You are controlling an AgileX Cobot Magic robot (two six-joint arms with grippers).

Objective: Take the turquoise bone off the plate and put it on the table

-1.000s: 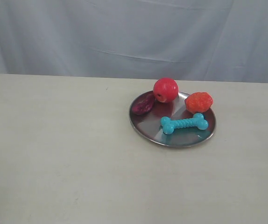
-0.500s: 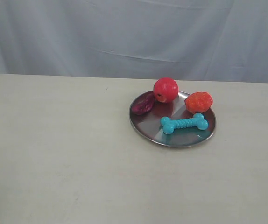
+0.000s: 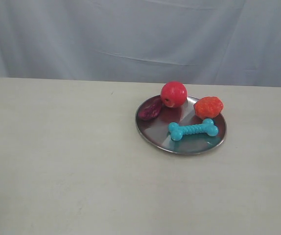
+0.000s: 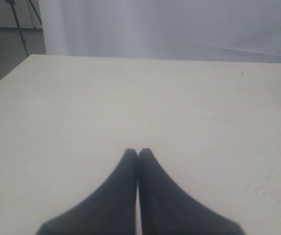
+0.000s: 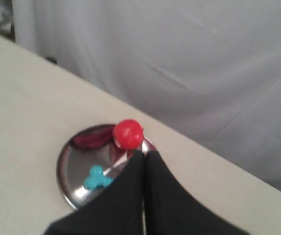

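Right end effector [image 5: 143,154] clenched, empty, short of the plate [image 5: 68,165]: approach step, must open and straddle the turquoise bone [image 5: 96,178]

right wrist view: soft focus throughout. right gripper [image 5: 144,152], fingers pressed together, covers one side of the plate [image 5: 74,161]. turquoise bone [image 5: 95,177] shows one knobbed end only, the rest is hidden behind the fingers. dark red toy [image 5: 89,139] is blurred, shape unclear. gripper's base is cut off by the picture's edge.

left wrist view: left gripper [image 4: 138,152], tips closed, likewise cut at the edge. tripod legs [image 4: 19,19] cut off in a corner.

exterior view: plate's far rim is hidden behind red ball [image 3: 173,94] and orange toy [image 3: 208,107]. table [image 3: 57,161] runs out of frame on three sides. dark speck [image 3: 111,91] on it, too small to identify.
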